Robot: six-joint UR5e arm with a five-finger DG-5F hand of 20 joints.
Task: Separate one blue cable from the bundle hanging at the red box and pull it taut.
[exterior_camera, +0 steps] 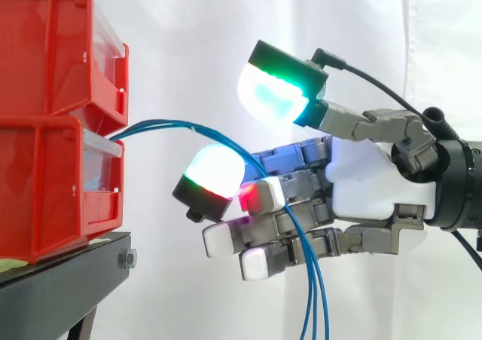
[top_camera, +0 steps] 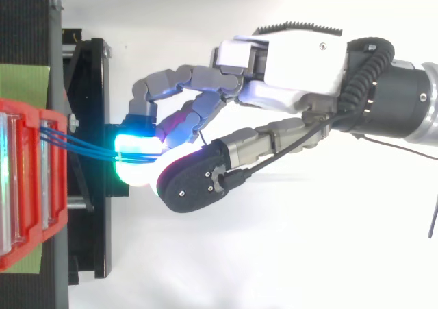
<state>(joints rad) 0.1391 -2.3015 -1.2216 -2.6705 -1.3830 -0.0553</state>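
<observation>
Blue cables (exterior_camera: pixel 181 124) sag fr. red box (exterior_camera: pixel 45 197).

Plain white curtain (exterior_camera: pixel 188 38) hangs behind it all, brightly and evenly lit, with a few soft folds. Black stand (exterior_camera: pixel 53 291) sits low on the left.

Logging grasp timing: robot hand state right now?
Robot hand: open; the blue cables pass between thumb and fingers, not pinched.
</observation>
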